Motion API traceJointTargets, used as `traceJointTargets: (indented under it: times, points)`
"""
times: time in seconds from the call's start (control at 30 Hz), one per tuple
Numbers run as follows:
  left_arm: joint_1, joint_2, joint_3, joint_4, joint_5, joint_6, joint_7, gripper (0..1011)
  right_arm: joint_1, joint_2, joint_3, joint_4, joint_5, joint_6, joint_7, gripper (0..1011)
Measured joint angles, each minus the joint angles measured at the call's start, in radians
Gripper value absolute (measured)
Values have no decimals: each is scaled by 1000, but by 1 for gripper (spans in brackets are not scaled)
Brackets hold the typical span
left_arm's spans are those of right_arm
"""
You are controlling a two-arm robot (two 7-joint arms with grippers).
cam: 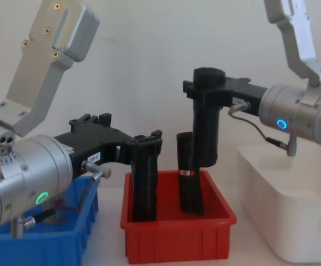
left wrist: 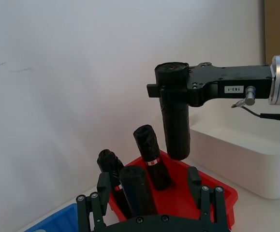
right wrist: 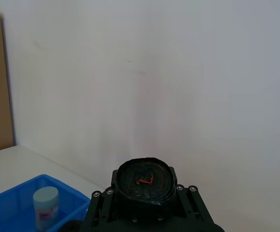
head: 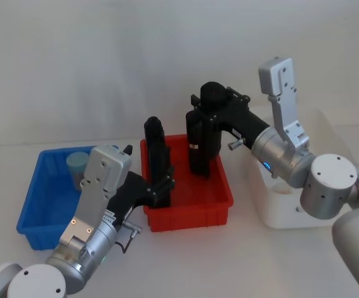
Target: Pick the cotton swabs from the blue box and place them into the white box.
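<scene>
One cotton swabs jar (head: 77, 165) with a pale blue lid stands at the far end of the blue box (head: 33, 208) on the left; the right wrist view shows the jar (right wrist: 45, 205) in the same box (right wrist: 11, 203). The white box (head: 281, 211) sits at the right. My left gripper (head: 162, 186) is open over the red bin, its fingers on either side of an upright black roll (left wrist: 136, 193). My right gripper (head: 208, 118) is shut on another black roll (cam: 207, 133), held upright above the red bin's far right part.
A red bin (head: 191, 212) stands between the blue box and the white box, with several black rolls (cam: 188, 183) upright inside it. Both arms crowd the space above it. A plain white wall rises behind the table.
</scene>
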Motion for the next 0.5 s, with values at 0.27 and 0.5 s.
traceJointTargets:
  times: [0.27,0.5]
  points:
    - [0,0,0,0,0,0,0,1000,-59,36,21,-146,-13,74,-72,523]
    - [0,0,0,0,0,0,0,1000,-100,67,43,-229,-21,126,-121,523]
